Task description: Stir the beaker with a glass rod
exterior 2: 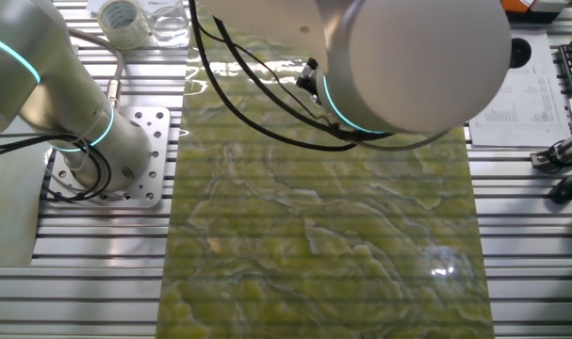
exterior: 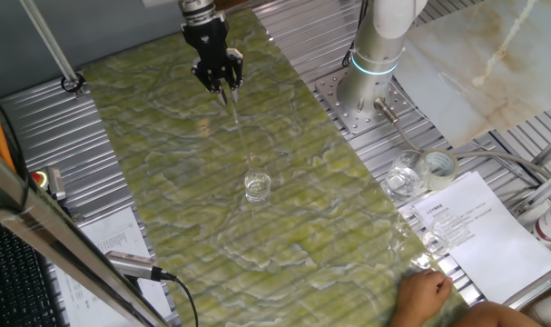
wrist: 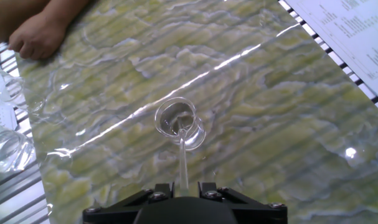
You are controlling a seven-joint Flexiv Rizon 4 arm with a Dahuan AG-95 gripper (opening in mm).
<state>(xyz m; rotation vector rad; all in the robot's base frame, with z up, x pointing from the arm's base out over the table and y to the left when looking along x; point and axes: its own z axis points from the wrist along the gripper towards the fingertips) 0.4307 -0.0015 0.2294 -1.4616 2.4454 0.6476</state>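
The hand view is giving the closest look: the gripper (wrist: 183, 186) is pinching the glass rod (wrist: 183, 163) between its two fingers (wrist: 156, 194), and the rod is running straight away from the camera, its far tip reaching the rim of the beaker (wrist: 179, 123); whether the tip is dipping inside or only crossing in front of the glass cannot be told from here. That same view is showing a person's hand (wrist: 40, 35) resting at the far edge of the green marbled mat (wrist: 288, 124), and clear jars (wrist: 3, 149) sitting at the left border. One fixed view is showing what the hand camera cannot: the gripper (exterior: 228, 88) is hanging well above the mat (exterior: 166, 136) and up-frame from the beaker (exterior: 257, 186), with the rod (exterior: 239, 132) slanting down from the fingers toward the beaker, its long axis tilted rather than upright and its lower end fading out near the glass. The person's hand (exterior: 425, 292) is lying at the mat's near corner, beside a printed sheet (exterior: 475, 227), with a tape roll (exterior: 438, 164) and jars (exterior: 404, 180) close to the arm's base (exterior: 361, 104). The other fixed view is being filled by the arm's large joint (exterior 2: 408, 56), which is hiding the gripper, rod and beaker; bare mat (exterior 2: 314, 245) and the tape roll (exterior 2: 123, 19) are showing there.
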